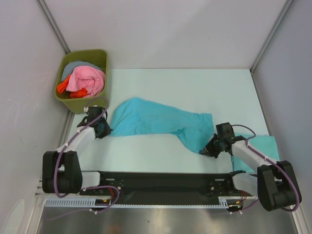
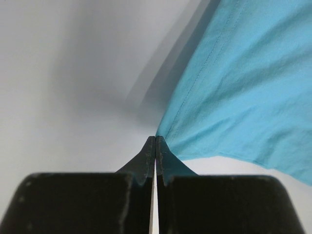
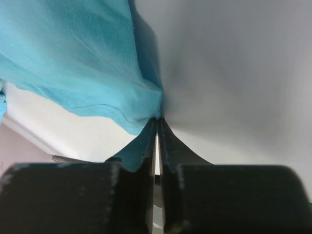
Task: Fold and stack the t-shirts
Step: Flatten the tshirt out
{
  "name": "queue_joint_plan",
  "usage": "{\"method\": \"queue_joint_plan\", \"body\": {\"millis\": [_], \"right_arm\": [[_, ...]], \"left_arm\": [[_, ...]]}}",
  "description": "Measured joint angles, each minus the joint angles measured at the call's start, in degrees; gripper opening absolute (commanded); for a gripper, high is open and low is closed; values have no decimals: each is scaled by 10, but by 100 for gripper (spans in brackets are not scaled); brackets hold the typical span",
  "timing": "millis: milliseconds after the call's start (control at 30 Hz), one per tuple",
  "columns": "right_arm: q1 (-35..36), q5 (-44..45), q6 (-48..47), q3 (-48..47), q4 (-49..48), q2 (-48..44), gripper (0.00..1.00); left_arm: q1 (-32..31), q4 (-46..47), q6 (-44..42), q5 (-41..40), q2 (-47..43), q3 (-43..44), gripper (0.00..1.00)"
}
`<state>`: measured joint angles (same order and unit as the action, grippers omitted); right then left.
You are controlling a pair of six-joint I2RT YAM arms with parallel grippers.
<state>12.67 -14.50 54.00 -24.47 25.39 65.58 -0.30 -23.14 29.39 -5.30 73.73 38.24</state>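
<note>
A turquoise t-shirt (image 1: 156, 122) lies stretched between my two grippers on the middle of the table. My left gripper (image 1: 106, 130) is shut on its left edge; in the left wrist view the fabric (image 2: 243, 87) runs up and right from the closed fingertips (image 2: 155, 139). My right gripper (image 1: 207, 151) is shut on its right end; in the right wrist view the hemmed cloth (image 3: 73, 58) bunches at the closed tips (image 3: 157, 119). A second turquoise t-shirt (image 1: 267, 145) lies flat at the table's right edge, partly under my right arm.
An olive-green bin (image 1: 105, 83) stands at the back left, holding pink (image 1: 87, 79), orange and grey cloth. White walls enclose the pale table (image 1: 195, 87) on three sides. The black base rail (image 1: 161, 183) runs along the near edge.
</note>
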Motion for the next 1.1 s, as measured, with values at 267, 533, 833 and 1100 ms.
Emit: {"method": "queue_joint_plan", "body": {"millis": [267,533,833,1100], "right_arm": [[-9,47,-36,-24,22,-19,0],[-25,98,-138,-302,177,-61,0],[-65,106,-219,-634,274,-68,0],[-69,106,-271,-871,302,-74,0]], "left_arm": [[-2,-28,-5,0,-43,13,0],[-17,-113,-3,-10,-123,147,0],[-66,-211,-10,-42,-122,436,0],[-90,-237,-14,-47,-157,631,0]]}}
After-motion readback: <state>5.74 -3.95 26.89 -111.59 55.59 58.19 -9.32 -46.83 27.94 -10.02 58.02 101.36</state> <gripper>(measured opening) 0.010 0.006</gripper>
